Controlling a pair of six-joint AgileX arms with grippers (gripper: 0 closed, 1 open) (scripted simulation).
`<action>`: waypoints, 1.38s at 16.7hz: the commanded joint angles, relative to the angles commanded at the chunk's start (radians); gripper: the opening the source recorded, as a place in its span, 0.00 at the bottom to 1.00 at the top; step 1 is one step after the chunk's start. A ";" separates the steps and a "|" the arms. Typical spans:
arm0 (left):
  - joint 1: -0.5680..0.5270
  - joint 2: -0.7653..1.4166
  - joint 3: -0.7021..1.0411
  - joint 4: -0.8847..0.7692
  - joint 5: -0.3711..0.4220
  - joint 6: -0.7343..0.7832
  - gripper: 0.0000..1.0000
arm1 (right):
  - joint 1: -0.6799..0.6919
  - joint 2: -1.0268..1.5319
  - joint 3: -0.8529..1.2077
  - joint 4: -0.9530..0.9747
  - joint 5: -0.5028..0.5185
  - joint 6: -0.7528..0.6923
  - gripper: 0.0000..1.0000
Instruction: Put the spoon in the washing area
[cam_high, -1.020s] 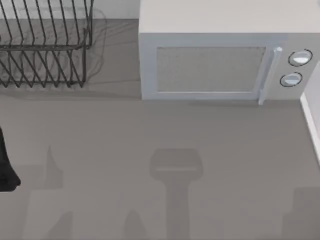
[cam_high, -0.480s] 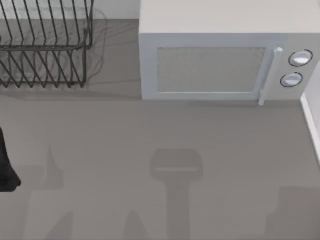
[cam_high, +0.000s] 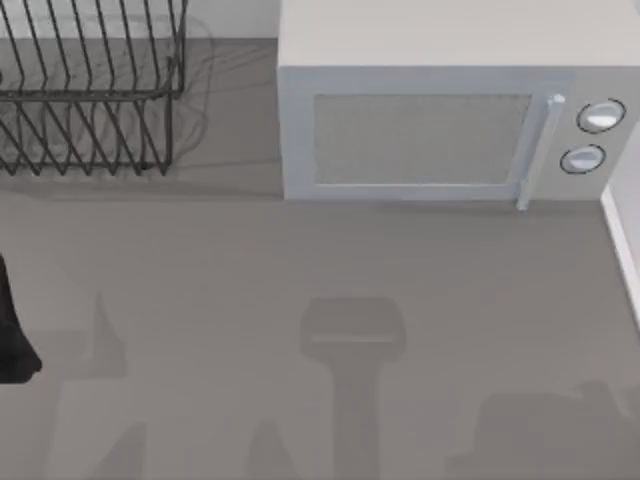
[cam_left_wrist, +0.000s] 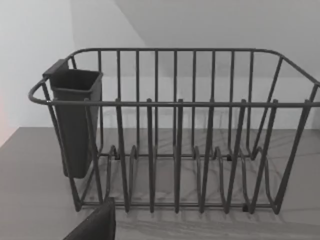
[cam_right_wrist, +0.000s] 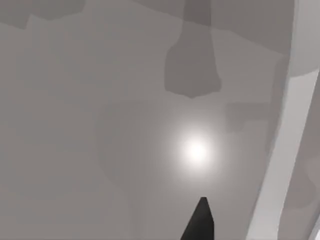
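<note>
The spoon is out of view, and no washing area can be made out. My left arm (cam_high: 12, 335) is a dark shape at the table's left edge. A dark part of my left gripper (cam_left_wrist: 97, 226) shows in the left wrist view, in front of the wire dish rack (cam_left_wrist: 175, 105). In the right wrist view, a dark tip of my right gripper (cam_right_wrist: 200, 221) hangs above bare grey counter (cam_right_wrist: 100, 125), beside a white rim (cam_right_wrist: 280, 150). Nothing is seen held by either gripper.
The dish rack (cam_high: 90, 95) stands at the back left, with a dark utensil cup (cam_left_wrist: 75, 120) hooked on one end. A white microwave (cam_high: 440, 110) with its door shut fills the back middle and right. A white rim (cam_high: 622, 240) borders the right edge.
The shadow at the bottom right of the counter has grown and spread to the left. The left arm has not moved.
</note>
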 joint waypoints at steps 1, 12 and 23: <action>0.000 0.000 0.000 0.000 0.000 0.000 1.00 | 0.000 0.000 0.000 0.000 0.000 0.000 0.00; 0.000 0.000 0.000 0.000 0.000 0.000 1.00 | 0.011 0.329 0.378 -0.143 0.003 0.013 0.00; 0.000 0.000 0.000 0.000 0.000 0.000 1.00 | 0.108 1.152 1.598 -0.488 0.004 0.102 0.00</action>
